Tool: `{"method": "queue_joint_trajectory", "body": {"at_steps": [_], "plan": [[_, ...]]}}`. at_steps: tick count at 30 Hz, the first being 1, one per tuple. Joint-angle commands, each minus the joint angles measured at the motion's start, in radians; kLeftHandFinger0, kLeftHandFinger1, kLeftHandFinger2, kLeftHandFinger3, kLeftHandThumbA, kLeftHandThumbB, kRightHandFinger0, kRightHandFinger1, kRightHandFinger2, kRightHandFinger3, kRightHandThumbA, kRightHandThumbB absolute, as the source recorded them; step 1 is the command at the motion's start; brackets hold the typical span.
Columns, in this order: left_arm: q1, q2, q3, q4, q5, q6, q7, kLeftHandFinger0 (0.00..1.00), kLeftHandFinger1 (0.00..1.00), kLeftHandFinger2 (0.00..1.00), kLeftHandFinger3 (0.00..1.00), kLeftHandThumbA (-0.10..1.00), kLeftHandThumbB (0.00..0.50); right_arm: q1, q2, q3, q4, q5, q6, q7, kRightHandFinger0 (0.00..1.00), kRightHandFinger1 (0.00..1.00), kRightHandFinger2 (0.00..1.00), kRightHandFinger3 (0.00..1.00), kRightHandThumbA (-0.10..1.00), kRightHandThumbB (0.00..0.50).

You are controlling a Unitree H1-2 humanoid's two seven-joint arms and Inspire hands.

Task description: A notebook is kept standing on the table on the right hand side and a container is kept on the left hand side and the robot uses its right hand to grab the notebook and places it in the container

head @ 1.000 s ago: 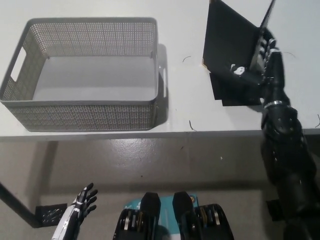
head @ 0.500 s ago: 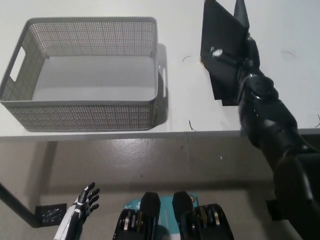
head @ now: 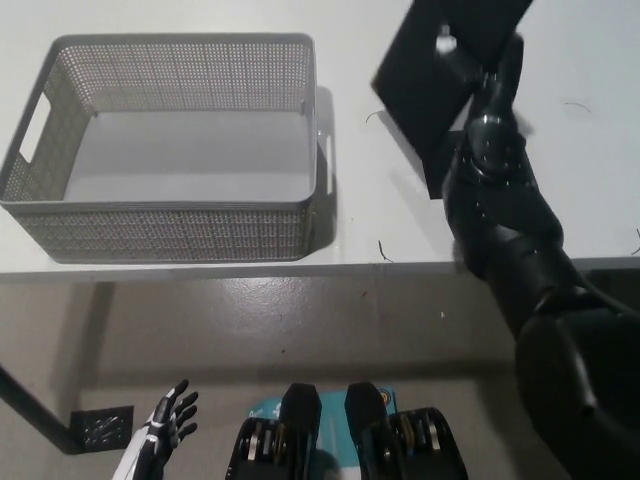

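A black notebook [head: 428,72] hangs tilted above the table, just right of the grey mesh container [head: 170,232]. My black right hand [head: 482,62] is shut on the notebook's right side, and its arm rises steeply from the bottom right, hiding the book's lower right part. The container stands empty on the table's left half, its right rim a short way left of the notebook. My white left hand [head: 165,425] rests low at the bottom left below the table edge, fingers spread and holding nothing.
The white table [head: 380,215] ends at a front edge running across the middle of the view. Below it lies grey floor, with a dark table leg and foot [head: 60,425] at the lower left. Faint dark marks dot the tabletop near the notebook.
My right hand has lifted the notebook off the table and carried it up and slightly left toward the container. The forearm now stands much closer to the camera. The left hand barely moved.
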Motion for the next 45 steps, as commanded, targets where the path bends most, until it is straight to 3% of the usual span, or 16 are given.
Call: {"method": "queue_joint_trajectory", "body": {"at_steps": [1,9,16,19,23,26,27,31,37,38,39,40,41,42,43,45], "plan": [[0.009,0.018,-0.002,-0.001,0.002,-0.051,-0.019,1.0,1.0,1.0,1.0,1.0,0.151,-0.065,0.018,0.019,-0.164,-0.003,-0.063,-0.03,0.0,0.0,0.37,0.47,-0.1,0.103],[0.015,0.016,-0.015,-0.008,0.007,-0.042,-0.025,1.0,1.0,1.0,1.0,1.0,0.137,-0.038,0.067,0.005,-0.391,0.056,0.023,0.018,0.0,0.08,0.54,0.6,-0.1,0.109],[0.015,0.012,-0.027,-0.002,0.018,-0.03,-0.023,1.0,1.0,1.0,1.0,1.0,0.15,-0.058,0.123,0.074,-0.429,0.008,0.036,0.021,0.0,0.04,0.46,0.6,-0.1,0.106],[0.018,0.01,-0.029,-0.01,0.018,-0.018,-0.019,1.0,1.0,1.0,1.0,1.0,0.147,-0.085,0.152,0.139,-0.34,-0.08,0.049,-0.046,0.0,0.0,0.3,0.43,-0.1,0.114],[0.004,0.015,-0.034,0.001,0.008,-0.025,-0.032,1.0,1.0,1.0,1.0,1.0,0.138,-0.125,0.18,0.158,-0.217,-0.061,0.023,-0.042,0.0,0.0,0.36,0.41,-0.1,0.111],[0.0,0.021,-0.038,-0.006,0.002,-0.014,-0.046,1.0,1.0,1.0,1.0,1.0,0.12,-0.176,0.206,0.191,-0.063,-0.073,0.018,-0.046,0.0,0.04,0.46,0.49,-0.1,0.102],[0.002,0.024,-0.04,-0.013,0.01,-0.001,-0.044,1.0,1.0,1.0,1.0,1.0,0.146,-0.191,0.219,0.203,-0.019,-0.078,0.017,-0.046,0.0,0.05,0.49,0.51,-0.1,0.095],[-0.019,0.018,-0.044,0.012,0.014,-0.01,-0.044,1.0,1.0,1.0,1.0,1.0,0.172,-0.228,0.234,0.241,0.069,-0.096,0.01,-0.052,0.0,0.06,0.5,0.54,-0.1,0.094],[-0.015,0.019,-0.052,-0.009,0.027,-0.005,-0.039,1.0,1.0,1.0,1.0,1.0,0.15,-0.248,0.258,0.307,0.161,-0.119,-0.002,-0.046,0.0,0.03,0.48,0.49,-0.1,0.117],[-0.017,0.021,-0.055,-0.011,0.033,0.0,-0.039,1.0,1.0,1.0,1.0,1.0,0.151,-0.238,0.255,0.314,0.165,-0.116,-0.021,-0.015,0.05,0.15,0.62,0.7,0.0,0.134],[-0.017,0.022,-0.056,-0.012,0.034,0.001,-0.039,1.0,1.0,1.0,1.0,1.0,0.153,-0.234,0.253,0.317,0.166,-0.114,-0.028,-0.002,0.02,0.15,0.58,0.7,0.16,0.144],[-0.017,0.024,-0.057,-0.009,0.035,0.001,-0.037,1.0,1.0,1.0,1.0,1.0,0.164,-0.224,0.245,0.325,0.165,-0.113,-0.037,0.037,0.32,0.48,0.85,1.0,0.37,0.226],[-0.018,0.025,-0.058,-0.009,0.034,0.001,-0.038,1.0,1.0,1.0,1.0,1.0,0.169,-0.215,0.235,0.335,0.164,-0.114,-0.036,0.083,0.8,1.0,1.0,1.0,0.62,0.342],[-0.019,0.025,-0.058,-0.007,0.034,0.001,-0.038,1.0,1.0,1.0,1.0,1.0,0.182,-0.21,0.224,0.336,0.165,-0.1,-0.031,0.168,1.0,1.0,1.0,1.0,0.7,0.395],[-0.022,0.027,-0.059,-0.005,0.034,0.004,-0.039,1.0,1.0,1.0,1.0,1.0,0.192,-0.208,0.215,0.334,0.162,-0.085,-0.019,0.23,1.0,1.0,1.0,1.0,0.78,0.454],[-0.018,0.032,-0.061,-0.015,0.033,0.013,-0.044,1.0,1.0,1.0,1.0,1.0,0.176,-0.208,0.197,0.344,0.158,-0.088,0.005,0.29,1.0,1.0,1.0,1.0,0.9,0.494]]}}
